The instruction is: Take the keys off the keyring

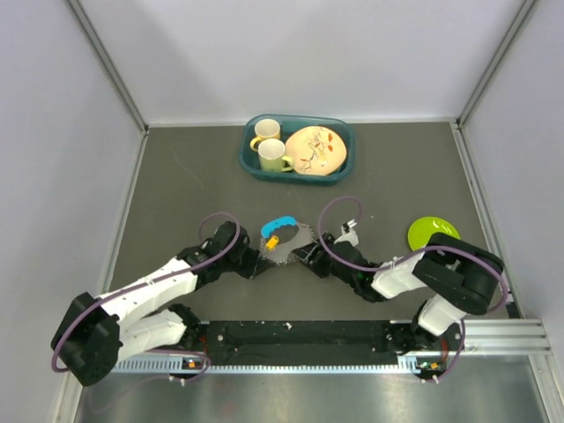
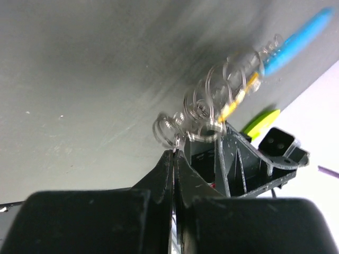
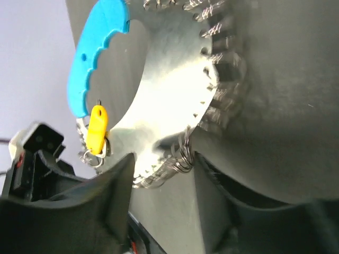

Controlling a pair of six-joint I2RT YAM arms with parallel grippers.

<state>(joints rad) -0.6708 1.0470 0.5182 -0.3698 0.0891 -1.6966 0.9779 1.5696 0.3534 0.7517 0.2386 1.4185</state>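
Low over the table [image 1: 176, 176], near its front edge at mid-width, the left gripper [image 2: 175, 153] is clamped on a loop of the keyring [image 2: 169, 129]. The right gripper [image 3: 161, 165] is just beside it, jaws apart around another loop, not yet pinching. The keys [image 1: 284, 236] arc between them, long axis left-right, bulging toward the far edge.

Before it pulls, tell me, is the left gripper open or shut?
Shut. In the left wrist view the fingertips of the left gripper meet with no gap, pinching one wire loop of the keyring.
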